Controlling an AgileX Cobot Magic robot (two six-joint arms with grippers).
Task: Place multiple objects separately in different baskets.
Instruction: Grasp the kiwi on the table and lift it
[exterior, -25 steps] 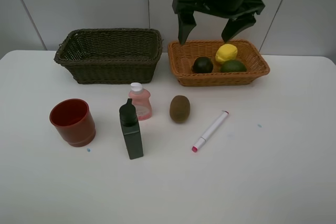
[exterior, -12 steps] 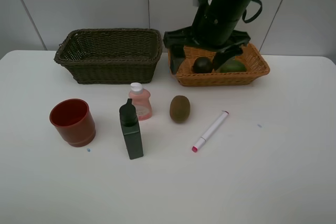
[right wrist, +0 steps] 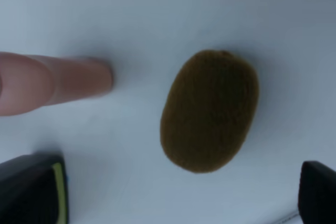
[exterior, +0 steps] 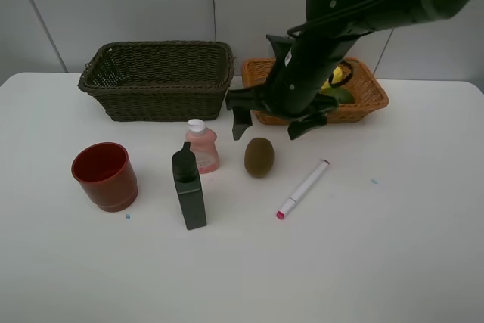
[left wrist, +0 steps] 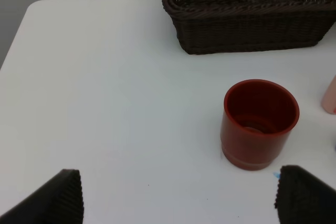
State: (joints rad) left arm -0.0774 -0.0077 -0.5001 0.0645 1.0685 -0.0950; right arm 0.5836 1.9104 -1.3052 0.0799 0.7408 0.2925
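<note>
My right gripper (exterior: 271, 125) is open and hangs just above the brown kiwi (exterior: 259, 156), in front of the orange-tan basket (exterior: 370, 104). In the right wrist view the kiwi (right wrist: 210, 111) lies between my open fingertips, with the pink bottle (right wrist: 47, 82) beside it. The arm hides part of the lemon (exterior: 331, 79) and lime (exterior: 345, 95) in that basket, and the blackish fruit is hidden. The pink bottle (exterior: 202, 147), dark green bottle (exterior: 188, 187), red cup (exterior: 105, 175) and marker (exterior: 303, 188) stand or lie on the table. My left gripper (left wrist: 177, 198) is open near the red cup (left wrist: 260, 121).
The deep dark olive-brown basket (exterior: 155, 79) stands at the back left and looks empty; it also shows in the left wrist view (left wrist: 247, 14). A grey panelled wall rises behind the white table (exterior: 378, 262).
My right arm has come down and forward from above the orange-tan basket to just over the kiwi, gripper still open. The objects have not moved.
</note>
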